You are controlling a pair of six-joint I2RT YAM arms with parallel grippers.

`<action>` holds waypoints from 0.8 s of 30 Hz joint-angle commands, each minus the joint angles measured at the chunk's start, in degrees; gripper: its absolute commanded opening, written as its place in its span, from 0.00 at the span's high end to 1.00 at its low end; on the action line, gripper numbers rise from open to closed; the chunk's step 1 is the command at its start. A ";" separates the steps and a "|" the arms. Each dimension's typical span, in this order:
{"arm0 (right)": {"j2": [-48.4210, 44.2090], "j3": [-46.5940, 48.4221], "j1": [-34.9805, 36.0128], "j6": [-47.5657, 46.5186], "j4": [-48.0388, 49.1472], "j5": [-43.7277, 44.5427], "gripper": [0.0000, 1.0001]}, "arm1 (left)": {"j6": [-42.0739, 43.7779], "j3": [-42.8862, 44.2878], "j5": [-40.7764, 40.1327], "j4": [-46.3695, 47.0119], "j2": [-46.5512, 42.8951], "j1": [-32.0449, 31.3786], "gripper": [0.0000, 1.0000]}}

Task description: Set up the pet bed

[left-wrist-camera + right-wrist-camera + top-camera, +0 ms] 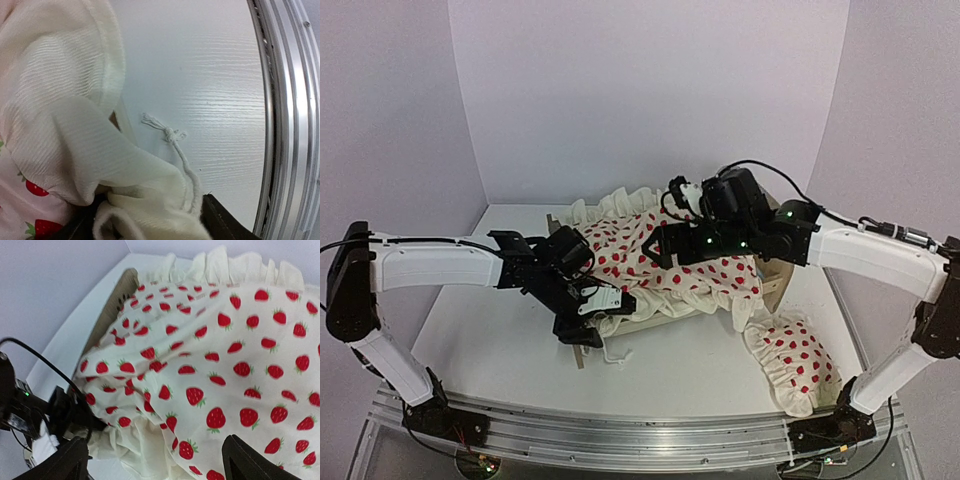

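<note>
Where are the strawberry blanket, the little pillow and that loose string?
strawberry blanket [240,340], right wrist view, on its printed middle.
pillow [788,362], top external view, on its strawberry-printed top.
string [172,135], left wrist view, on its knot.

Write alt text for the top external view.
A strawberry-print ruffled blanket lies draped over the pet bed on a white table; the left hand is at its near ruffle, the right hand open above its middle. A matching pillow lies at the table's right.
</note>
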 commanded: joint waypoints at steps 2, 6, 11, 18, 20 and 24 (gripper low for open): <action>0.11 -3.35 0.15 1.69 -1.80 -3.65 0.08 | -1.86 2.94 -4.88 -3.47 5.64 0.27 0.54; -0.99 -5.26 0.29 -0.37 -1.52 -12.74 0.13 | -2.12 4.19 -2.22 -6.60 6.32 0.22 0.86; -6.07 -12.31 4.26 -7.80 4.59 -16.15 0.20 | -3.17 10.97 -0.68 -10.83 7.41 2.46 1.00; -1.22 -40.15 15.79 -22.31 58.27 -6.25 0.50 | -2.92 23.84 5.46 -15.61 8.46 6.44 1.00; 7.25 -35.82 16.10 -27.10 61.18 -6.99 0.50 | -2.97 25.34 5.64 -15.77 8.71 6.68 1.00; 22.21 -28.57 16.12 -36.30 71.87 0.39 0.51 | -3.53 27.22 6.29 -16.51 9.28 7.50 1.00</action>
